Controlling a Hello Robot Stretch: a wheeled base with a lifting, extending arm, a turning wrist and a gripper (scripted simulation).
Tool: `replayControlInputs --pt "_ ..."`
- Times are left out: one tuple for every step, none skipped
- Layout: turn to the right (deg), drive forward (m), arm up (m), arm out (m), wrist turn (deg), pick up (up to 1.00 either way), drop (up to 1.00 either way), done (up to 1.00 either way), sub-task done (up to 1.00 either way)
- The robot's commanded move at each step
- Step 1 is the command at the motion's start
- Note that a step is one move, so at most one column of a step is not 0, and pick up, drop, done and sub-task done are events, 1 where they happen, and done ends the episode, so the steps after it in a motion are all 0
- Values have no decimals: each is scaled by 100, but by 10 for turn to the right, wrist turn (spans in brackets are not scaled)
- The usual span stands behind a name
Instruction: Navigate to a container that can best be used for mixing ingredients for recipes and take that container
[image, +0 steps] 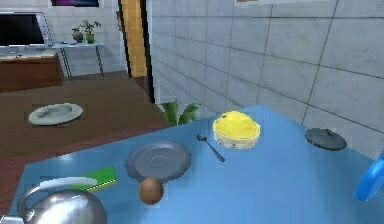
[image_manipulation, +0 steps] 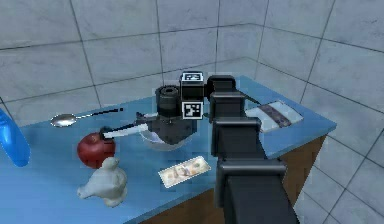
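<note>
The gripper (image_manipulation: 112, 131) lies over the blue surface (image_manipulation: 50, 195), by an apple (image_manipulation: 93, 148); whether it holds anything cannot be told. A yellow bowl (image: 237, 128) stands near the surface's far corner.

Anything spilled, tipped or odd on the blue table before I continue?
Nothing stands out. On the blue table the grey plate lies flat and the yellow-filled dish sits upright. The spoons and the red apple rest on the tabletop. No spill or damage shows.

One grey plate, one grey lid, one yellow bowl (image: 236, 128), two spoons (image: 211, 148), one kettle (image: 60, 208)
</note>
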Motion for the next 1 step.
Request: replayControlInputs --pt "0 0 0 0 300 0 0 0 0"
